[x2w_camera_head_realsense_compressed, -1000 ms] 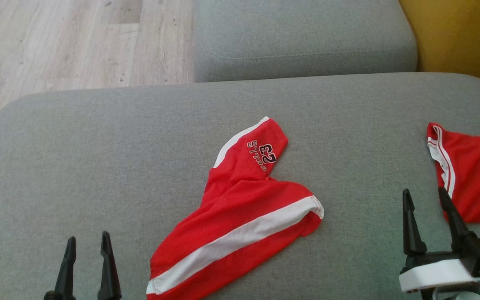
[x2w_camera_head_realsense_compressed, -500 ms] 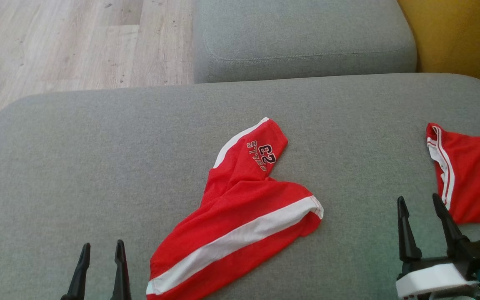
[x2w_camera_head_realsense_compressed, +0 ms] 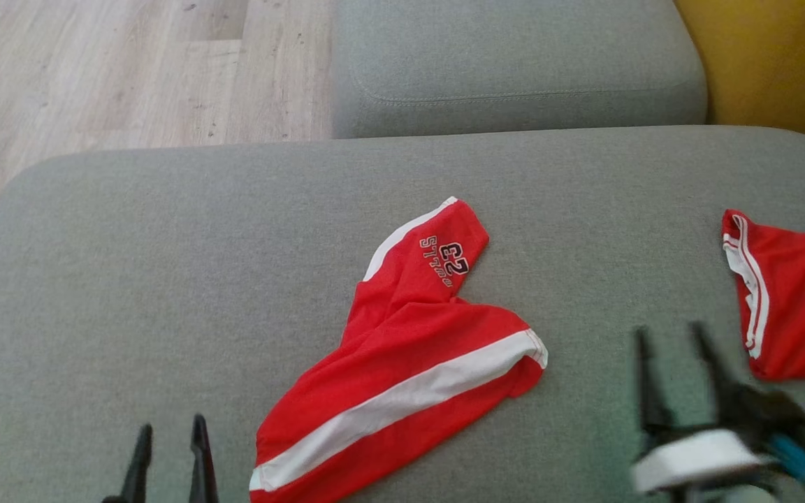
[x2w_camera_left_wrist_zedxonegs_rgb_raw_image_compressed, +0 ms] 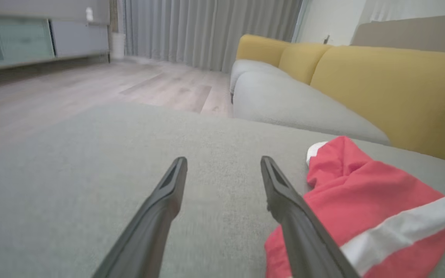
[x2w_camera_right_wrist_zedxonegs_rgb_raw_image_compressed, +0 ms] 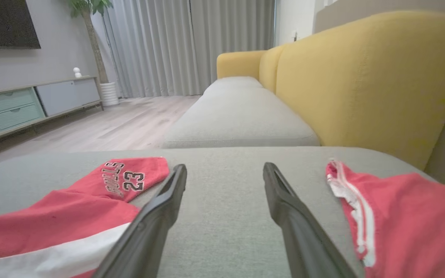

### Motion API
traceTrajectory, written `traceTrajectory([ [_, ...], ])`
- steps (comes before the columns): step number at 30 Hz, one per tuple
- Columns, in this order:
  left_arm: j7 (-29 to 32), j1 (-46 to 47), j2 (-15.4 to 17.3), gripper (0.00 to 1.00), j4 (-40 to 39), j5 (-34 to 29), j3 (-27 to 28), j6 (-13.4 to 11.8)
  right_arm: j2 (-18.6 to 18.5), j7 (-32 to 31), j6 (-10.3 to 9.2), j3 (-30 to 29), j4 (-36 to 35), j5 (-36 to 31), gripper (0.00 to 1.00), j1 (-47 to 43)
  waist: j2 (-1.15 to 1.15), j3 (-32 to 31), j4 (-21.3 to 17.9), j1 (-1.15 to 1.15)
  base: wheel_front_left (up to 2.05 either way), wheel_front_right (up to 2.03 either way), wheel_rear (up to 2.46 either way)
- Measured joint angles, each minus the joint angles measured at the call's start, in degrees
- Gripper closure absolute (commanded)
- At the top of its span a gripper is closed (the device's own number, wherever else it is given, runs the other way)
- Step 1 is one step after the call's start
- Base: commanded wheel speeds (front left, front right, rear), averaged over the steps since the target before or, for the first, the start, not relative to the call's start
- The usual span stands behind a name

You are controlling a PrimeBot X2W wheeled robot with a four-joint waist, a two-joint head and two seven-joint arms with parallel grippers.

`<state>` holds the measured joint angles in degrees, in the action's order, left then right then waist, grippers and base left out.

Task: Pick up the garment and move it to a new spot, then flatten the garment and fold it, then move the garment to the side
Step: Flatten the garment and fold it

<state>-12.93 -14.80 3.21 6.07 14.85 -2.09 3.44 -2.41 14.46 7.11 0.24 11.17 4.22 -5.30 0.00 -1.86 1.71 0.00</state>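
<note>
Red cloth with a broad white stripe is seen near the middle of the grey seat cushion (x2w_camera_head_realsense_compressed: 165,279) in the head view. These are the red shorts (x2w_camera_head_realsense_compressed: 402,363), lying crumpled, with a leg printed "23" pointing away from the robot. The left gripper (x2w_camera_head_realsense_compressed: 170,423) is seen at the lower left, just beside the shorts' near corner and apart from it, with its fingers spread and nothing between them. The right gripper (x2w_camera_head_realsense_compressed: 670,330) stands to the right of the shorts, between them and a second red garment (x2w_camera_head_realsense_compressed: 794,307). Its fingers are spread and empty, but its body is badly blurred. The second garment is cut off by the right edge, and the shorts' near hem by the bottom edge.

In the left wrist view, the two fingers are held wide apart over bare cushion. The shorts lie on that view's right, partly covered by one finger, and whether that finger touches the cloth cannot be told. The wooden floor (x2w_camera_left_wrist_zedxonegs_rgb_raw_image_compressed: 91,88) and a yellow backrest (x2w_camera_left_wrist_zedxonegs_rgb_raw_image_compressed: 396,96) are seen beyond.

In the right wrist view, bare cushion is framed by the parted fingers. The shorts are seen on that view's left, partly hidden behind one finger, and the second garment on its right, cut off by the frame.
</note>
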Motion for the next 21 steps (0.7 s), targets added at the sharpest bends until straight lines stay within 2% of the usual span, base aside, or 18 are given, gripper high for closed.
traceTrajectory([
  [5,13.9,-1.1,0.0,0.0,-2.8,5.8,-1.9,-0.8,0.0,-12.6,0.0,9.3,4.8,2.4,0.0,6.0,0.0,0.4,1.0,0.0,0.0,0.0,0.0],
  [9,22.8,-2.1,0.3,0.0,-6.0,7.6,-4.1,-0.1,-0.1,-19.7,0.0,12.2,9.0,1.0,0.0,10.1,0.0,1.0,1.8,0.0,0.0,0.0,0.0],
  [14,29.4,-5.8,0.7,0.0,-8.9,10.4,-5.9,0.2,-0.1,-23.0,0.0,11.7,12.8,0.2,0.0,10.7,0.0,2.1,3.1,0.0,0.0,0.0,0.0],
  [21,32.1,-6.3,0.8,0.0,-10.5,12.7,-7.0,0.6,-0.2,-23.4,0.0,11.0,14.6,-0.3,0.0,10.9,0.0,3.2,4.0,0.0,0.0,0.0,0.0],
])
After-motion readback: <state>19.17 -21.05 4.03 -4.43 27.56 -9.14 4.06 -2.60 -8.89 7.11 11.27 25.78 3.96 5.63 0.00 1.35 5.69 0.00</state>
